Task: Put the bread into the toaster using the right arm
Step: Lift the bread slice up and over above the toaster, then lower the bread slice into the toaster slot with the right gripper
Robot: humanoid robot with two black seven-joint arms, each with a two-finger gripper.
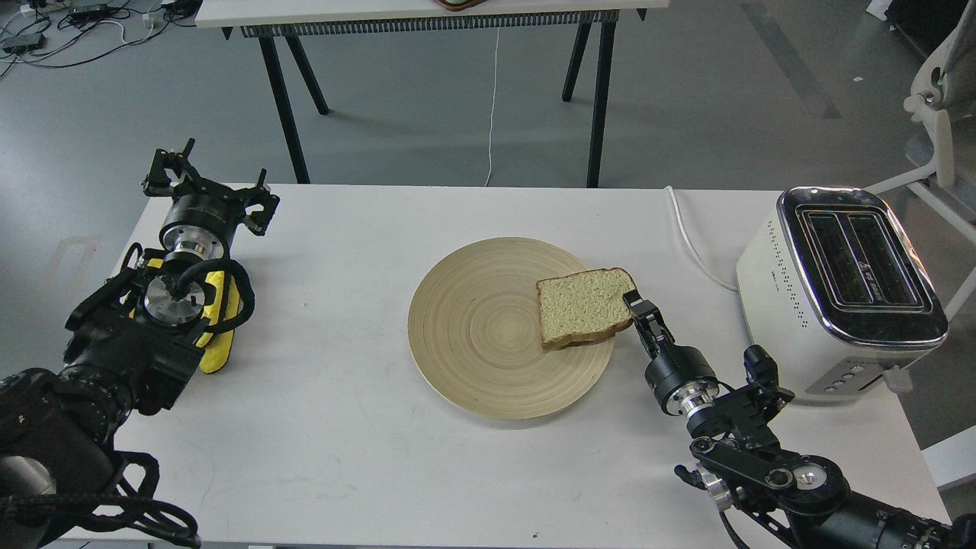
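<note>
The bread point(579, 305), a pale tan slice with a brown crust, lies on the right side of a round wooden plate point(473, 328); its right edge is raised slightly off the plate. My right gripper point(634, 303) is shut on that right edge of the bread. The cream-white toaster point(846, 282) with a chrome top and two empty slots stands at the table's right end, to the right of the gripper. My left gripper point(210, 179) is open and empty over the table's far left corner.
A white cable point(690, 236) runs from the toaster to the table's back edge. A yellow part point(217, 335) sits by my left arm. Another table point(427, 11) stands behind, and a white chair point(942, 114) at the far right.
</note>
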